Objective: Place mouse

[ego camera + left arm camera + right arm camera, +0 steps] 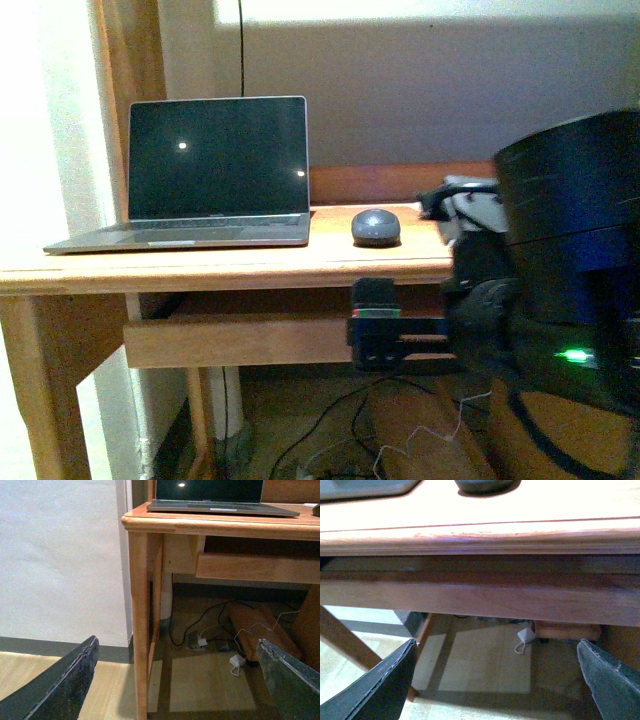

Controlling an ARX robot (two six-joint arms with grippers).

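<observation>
one light wooden table with a rounded front edge and a shallow drawer [240,268] is carrying everything here, standing against a pale wall. on its left half one open grey laptop with a dark screen [215,170] is sitting, and just right of the laptop, apart from it, one small dark grey rounded mouse with a matte dome [376,227] is resting on the tabletop, near the middle of the table. the right arm is filling the right side of the front view, and its gripper [495,680] is hanging below the table's edge with the jaws standing wide and holding nothing; the mouse is showing only as a dark sliver at the edge of that wrist view. the left gripper [175,680] is hovering at about tabletop height by the table leg, jaws also spread wide and empty. the mouse is looking light and rigid, but its smooth dome is likely slippery, so taking it across the narrower flanks, low down near the base, seems the safest hold. loose cables and a small white adapter [236,661] are lying on the floor underneath.
</observation>
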